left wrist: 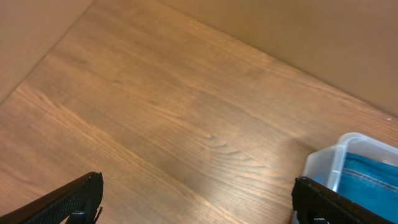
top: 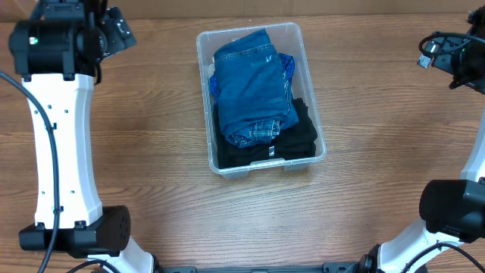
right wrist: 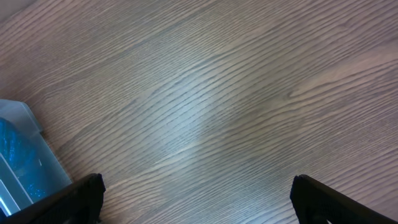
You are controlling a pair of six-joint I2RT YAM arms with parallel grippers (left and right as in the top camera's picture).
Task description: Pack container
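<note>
The clear plastic container (top: 314, 121) stands in the middle of the wooden table. Folded blue jeans (top: 254, 83) lie in it on top of a black garment (top: 299, 136). My left gripper (left wrist: 198, 198) is open and empty, up at the far left of the table, with a corner of the container (left wrist: 326, 163) at its right. My right gripper (right wrist: 198, 198) is open and empty over bare wood at the far right, with a corner of the container (right wrist: 25, 149) at the left edge of its view.
The left arm's white link (top: 57, 144) runs down the left side of the table. The right arm (top: 455, 61) sits at the right edge. A tan wall (left wrist: 323, 31) rises behind the table's far edge.
</note>
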